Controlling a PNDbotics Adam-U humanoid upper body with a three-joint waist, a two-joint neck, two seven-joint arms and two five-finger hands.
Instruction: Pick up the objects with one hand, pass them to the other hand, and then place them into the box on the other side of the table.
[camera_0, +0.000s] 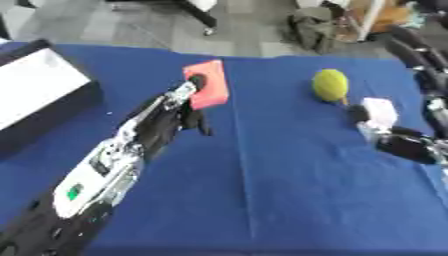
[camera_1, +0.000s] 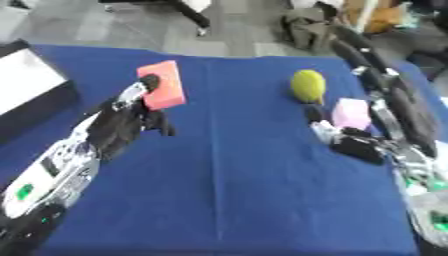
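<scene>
Nearest, the left hand (camera_0: 166, 120) pinches the red block (camera_0: 208, 84) in its fingers left of the yellow-green fruit (camera_0: 331, 85); the right hand (camera_1: 350, 140), fingers spread wide beside a pink object (camera_1: 352, 113), is raised above the table (camera_0: 289, 190).

The box (camera_0: 35, 95) runs off the left edge. The right hand (camera_1: 354, 142) hides part of a pale pink thing (camera_1: 352, 113), too blurry to name. Both arms are cut off below.

No readable text or labels.
</scene>
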